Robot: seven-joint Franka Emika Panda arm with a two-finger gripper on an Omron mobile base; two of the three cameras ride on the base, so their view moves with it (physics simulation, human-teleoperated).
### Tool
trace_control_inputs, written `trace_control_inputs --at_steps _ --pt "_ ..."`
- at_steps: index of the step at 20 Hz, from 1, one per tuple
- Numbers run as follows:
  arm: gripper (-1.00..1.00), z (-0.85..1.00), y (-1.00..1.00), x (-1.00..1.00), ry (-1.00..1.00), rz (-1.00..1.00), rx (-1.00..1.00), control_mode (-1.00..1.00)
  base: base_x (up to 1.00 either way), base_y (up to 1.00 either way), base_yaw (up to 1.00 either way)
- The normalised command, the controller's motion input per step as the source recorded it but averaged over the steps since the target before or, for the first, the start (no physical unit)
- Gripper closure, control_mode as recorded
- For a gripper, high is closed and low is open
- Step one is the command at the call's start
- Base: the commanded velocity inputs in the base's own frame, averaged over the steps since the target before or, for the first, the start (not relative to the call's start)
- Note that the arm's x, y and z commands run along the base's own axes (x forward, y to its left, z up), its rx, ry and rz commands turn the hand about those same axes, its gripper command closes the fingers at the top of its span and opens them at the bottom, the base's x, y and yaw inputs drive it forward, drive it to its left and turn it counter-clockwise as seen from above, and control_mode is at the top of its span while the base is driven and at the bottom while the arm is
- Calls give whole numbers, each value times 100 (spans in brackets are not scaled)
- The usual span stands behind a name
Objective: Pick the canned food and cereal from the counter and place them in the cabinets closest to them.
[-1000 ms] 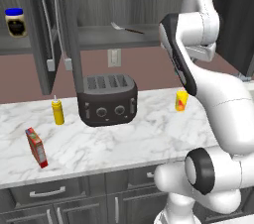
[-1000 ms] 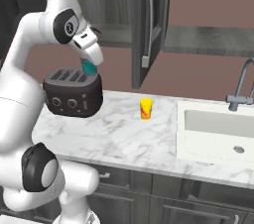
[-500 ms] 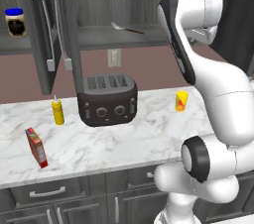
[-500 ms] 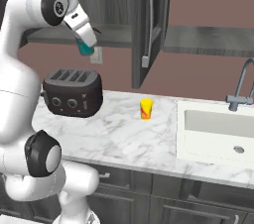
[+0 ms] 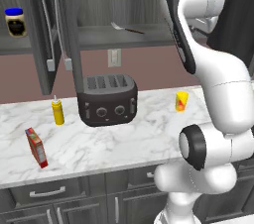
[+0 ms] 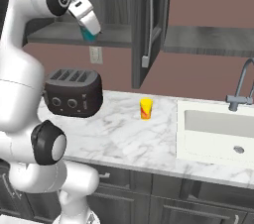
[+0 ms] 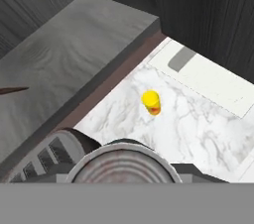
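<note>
Now gripper (image 6: 90, 33) clamped on canned food (image 6: 88, 34), raised level with open cabinets' shelf (image 6: 74, 35). Advice: carry can straight in toward 12 o'clock, keep upright, clear door (image 6: 147, 25), release gently. Cereal (image 5: 36, 146) waits on counter (image 5: 124, 141), 9 o'clock.

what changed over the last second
The arm lifted the canned food, gripped in the tool, from just above the toaster up to the open cabinet's shelf. The cereal, yellow bottle and yellow cup stayed put.
</note>
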Motion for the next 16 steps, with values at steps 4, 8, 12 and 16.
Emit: trace_control_inputs --at_steps 4,8,12,16 --pt "100 21 -2 36 -10 1 0 -100 0 0 0" --pt "100 3 0 37 -3 2 0 -100 0 0 0" --pt "100 0 0 41 0 5 0 -100 0 0 0" --pt "100 0 -3 51 0 7 0 -100 0 0 0"
